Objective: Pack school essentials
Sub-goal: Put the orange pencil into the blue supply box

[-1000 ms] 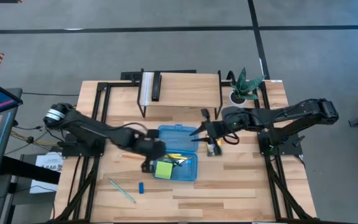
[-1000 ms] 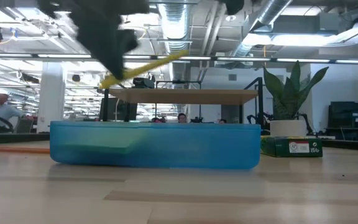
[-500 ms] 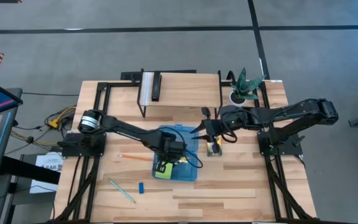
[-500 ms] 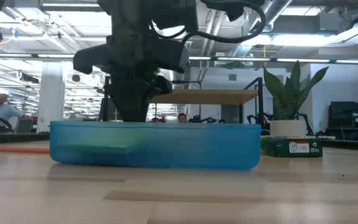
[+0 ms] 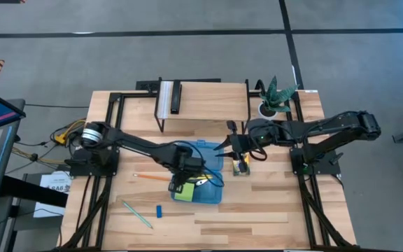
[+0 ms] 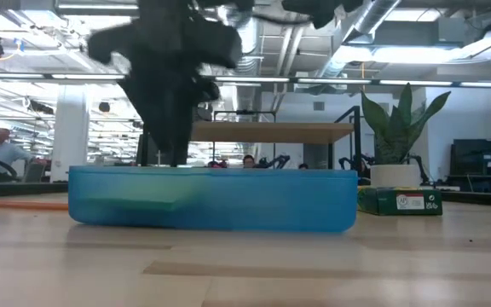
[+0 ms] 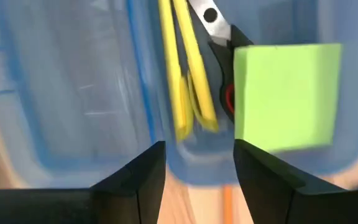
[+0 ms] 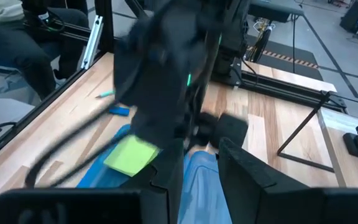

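Note:
The blue translucent case (image 5: 200, 175) lies open on the table. Inside it are a lime-green sticky-note pad (image 7: 284, 96), red-handled scissors (image 7: 219, 31) and two yellow pencils (image 7: 185, 81). My left gripper (image 7: 199, 168) hangs open over the case's left part, pointing down, with nothing between its fingers. My right gripper (image 5: 224, 148) is high above the far right edge of the case, part open. On the table lie an orange pencil (image 5: 152, 177), a light-blue pen (image 5: 137, 214), a blue eraser (image 5: 159, 211) and the crayon box (image 5: 241, 166). My right gripper has nothing between its two fingers. The fingers come from the table's right, slanting slightly down. The case rests on the table.
A wooden shelf on a black frame (image 5: 201, 105) stands at the far side of the table. A potted plant (image 5: 275, 98) stands at the far right. People sit in the room behind the table. Bare wood lies near the front edge.
My left gripper has gone from the case's left edge toward the table's right and down to just above the case. The yellow pencil it carried slanting above the case now lies flat inside, out of its fingers.

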You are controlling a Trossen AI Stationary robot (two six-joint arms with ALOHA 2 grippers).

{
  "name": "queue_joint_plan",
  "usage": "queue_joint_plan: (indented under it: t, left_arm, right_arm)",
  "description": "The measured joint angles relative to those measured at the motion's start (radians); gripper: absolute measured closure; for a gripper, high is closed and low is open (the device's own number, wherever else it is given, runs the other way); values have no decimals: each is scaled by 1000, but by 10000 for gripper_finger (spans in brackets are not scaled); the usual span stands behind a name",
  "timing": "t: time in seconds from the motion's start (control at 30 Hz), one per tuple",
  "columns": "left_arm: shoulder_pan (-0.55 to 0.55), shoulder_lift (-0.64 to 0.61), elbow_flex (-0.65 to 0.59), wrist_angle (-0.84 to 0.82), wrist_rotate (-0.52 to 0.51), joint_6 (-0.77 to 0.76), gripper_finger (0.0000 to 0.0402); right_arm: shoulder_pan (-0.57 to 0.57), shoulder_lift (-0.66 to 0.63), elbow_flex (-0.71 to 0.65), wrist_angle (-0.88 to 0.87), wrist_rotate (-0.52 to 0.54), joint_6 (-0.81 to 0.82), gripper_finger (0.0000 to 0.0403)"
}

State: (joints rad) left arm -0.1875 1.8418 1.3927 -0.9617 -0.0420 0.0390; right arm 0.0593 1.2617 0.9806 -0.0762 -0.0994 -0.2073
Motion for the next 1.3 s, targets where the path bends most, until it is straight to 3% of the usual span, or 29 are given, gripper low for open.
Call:
queue_joint_plan:
  t: [0.17, 0.43, 0.67, 0.9, 1.3]
  left_arm:
    - [-18, -179, -124, -6, -31, -86, 240]
    - [-47, -570, -502, 68, -70, -319, 255]
    - [-82, -778, -733, 39, -69, -464, 256]
    - [-104, -815, -840, 31, -43, -525, 256]
    - [-118, -718, -857, 44, -15, -554, 256]
  right_arm:
    - [2, 0, 0, -10, 0, 6, 283]
    - [14, 0, 0, 5, 0, 0, 283]
    - [12, 3, 0, 28, 0, -2, 283]
    - [11, 3, 1, 31, 0, -3, 283]
    - [11, 3, 1, 27, -1, -3, 283]
